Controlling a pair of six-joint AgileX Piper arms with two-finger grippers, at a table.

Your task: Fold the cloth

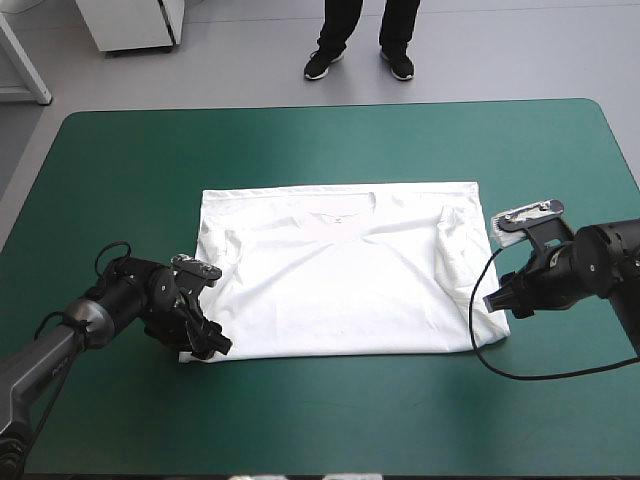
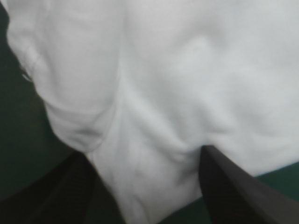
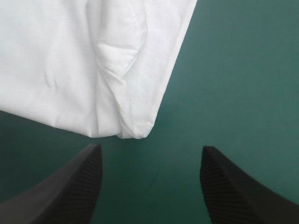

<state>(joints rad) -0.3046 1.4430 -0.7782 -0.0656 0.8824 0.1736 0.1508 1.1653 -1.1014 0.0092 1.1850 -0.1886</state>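
At the T-shirt's near corners, the left gripper stands wide astride the cloth; the right gripper, equally wide, should advance before pinching.

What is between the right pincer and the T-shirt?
Only bare teal-green cover: the right wrist view shows it between the right pincer and the corner of the T-shirt.
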